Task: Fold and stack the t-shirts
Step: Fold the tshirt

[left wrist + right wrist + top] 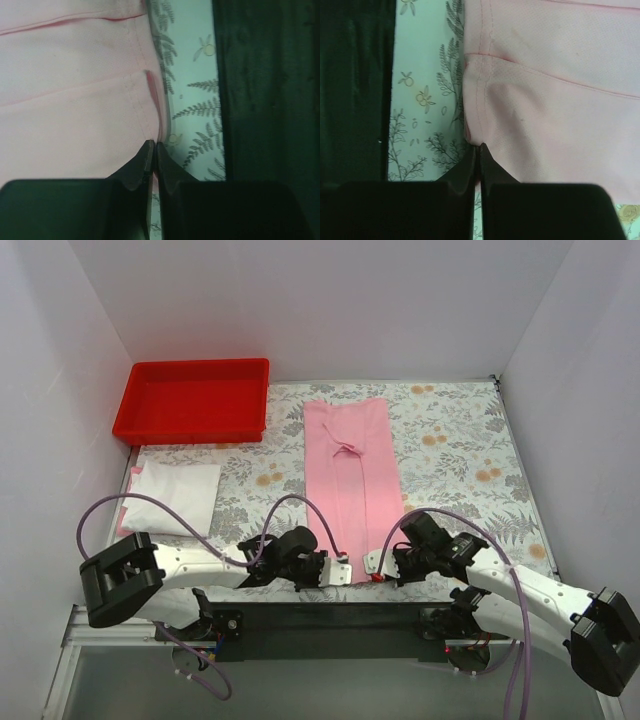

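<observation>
Where both end effectors (154,146) (479,147) clamp its hem, pink t-shirt (350,475) meets tablecloth (460,455).

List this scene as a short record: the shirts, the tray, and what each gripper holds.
pink t-shirt: folded lengthwise into a long strip, lying mid-table on the tablecloth
left gripper: shut on the strip's near hem, left corner
right gripper: shut on the near hem, right corner
folded stack: white shirt on top, pink edge showing beneath, just nearer than the tray
red tray: far left corner
</observation>
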